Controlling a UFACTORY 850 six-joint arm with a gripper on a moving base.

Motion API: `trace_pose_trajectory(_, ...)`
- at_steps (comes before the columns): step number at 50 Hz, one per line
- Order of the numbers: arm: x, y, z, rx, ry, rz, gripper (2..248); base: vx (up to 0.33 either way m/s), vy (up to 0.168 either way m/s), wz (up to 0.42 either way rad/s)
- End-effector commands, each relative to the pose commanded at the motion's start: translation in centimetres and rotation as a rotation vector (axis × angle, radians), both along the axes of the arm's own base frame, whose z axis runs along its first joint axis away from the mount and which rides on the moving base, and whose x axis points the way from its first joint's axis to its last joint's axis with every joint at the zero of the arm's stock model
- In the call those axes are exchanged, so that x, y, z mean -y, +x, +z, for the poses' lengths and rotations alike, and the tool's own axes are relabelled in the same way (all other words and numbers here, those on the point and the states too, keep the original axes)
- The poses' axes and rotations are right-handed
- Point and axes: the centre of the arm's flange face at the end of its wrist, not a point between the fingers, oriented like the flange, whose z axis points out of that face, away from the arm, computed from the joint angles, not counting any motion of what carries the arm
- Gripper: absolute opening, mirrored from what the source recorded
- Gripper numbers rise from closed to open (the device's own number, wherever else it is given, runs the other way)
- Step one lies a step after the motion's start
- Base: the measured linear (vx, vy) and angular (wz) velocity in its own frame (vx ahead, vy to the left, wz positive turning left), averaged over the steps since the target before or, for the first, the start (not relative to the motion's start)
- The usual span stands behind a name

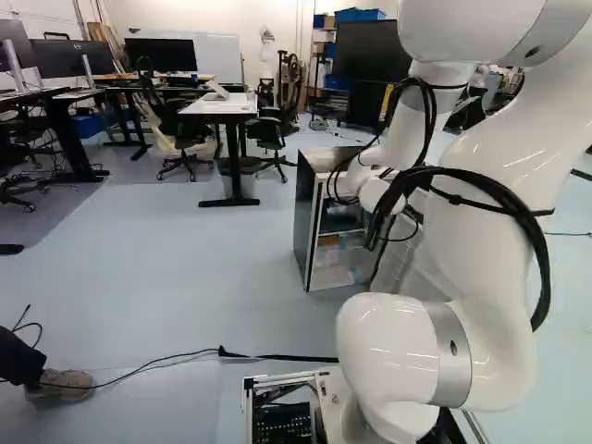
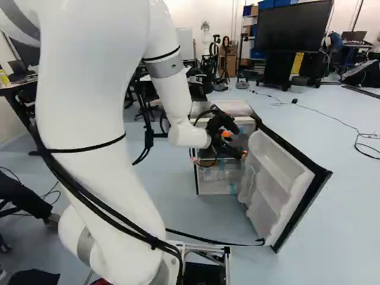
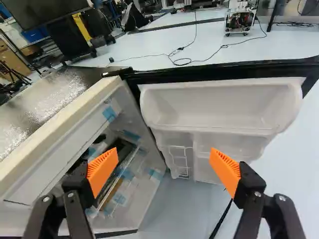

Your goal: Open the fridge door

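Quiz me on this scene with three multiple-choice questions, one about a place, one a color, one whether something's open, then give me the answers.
1. In the right base view, where is the fridge door?
A) Left of the arm
B) Right of the arm
C) Hidden behind the arm

2. What color are the finger pads of the gripper?
A) Green
B) Purple
C) Orange

3. How does the fridge door stand?
A) Wide open
B) Fully shut
C) Off its fridge, flat on the floor

Answers:
1: B, its white inner side shows right of the arm.
2: C, both pads show orange in the wrist view.
3: A, the fridge interior is exposed beside it.
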Motion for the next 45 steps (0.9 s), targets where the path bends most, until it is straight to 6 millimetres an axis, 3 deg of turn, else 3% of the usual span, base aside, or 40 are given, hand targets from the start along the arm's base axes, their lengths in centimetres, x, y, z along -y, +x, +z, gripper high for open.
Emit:
trace_pose_trajectory(22,-2.4,-1.0,0.9,0.002,-0.032,0.128,247,0.0,0.0,0.0)
trace_pose_trajectory(45,-6.2,-3.0,2.0,0.009,-0.086,0.341,247,0.0,0.0,0.0)
